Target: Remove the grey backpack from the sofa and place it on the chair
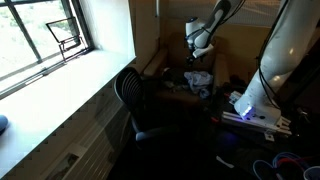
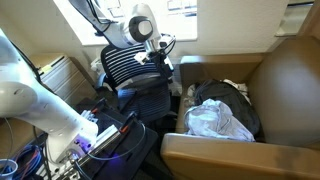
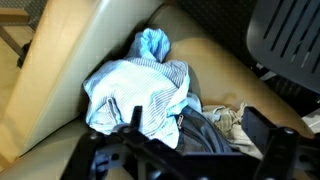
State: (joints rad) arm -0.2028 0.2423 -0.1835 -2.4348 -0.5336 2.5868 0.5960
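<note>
Grey backpack (image 2: 224,93) lies on sofa (image 2: 292,70) under pale cloth (image 2: 215,122), tool (image 3: 193,125) gaping wide.

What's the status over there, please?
Gripper open, holding nothing. Grey backpack on the sofa, not grabbed. Pale cloth draped over it, in the way.

A grey backpack (image 2: 220,92) slumped on a tan sofa (image 2: 290,72), with a black chair (image 2: 132,62) just beside it.
The backpack lies crumpled on the seat cushion, partly covered by a pale blue-white cloth (image 3: 140,90). The chair's ribbed back stands upright near the sofa's arm.
</note>
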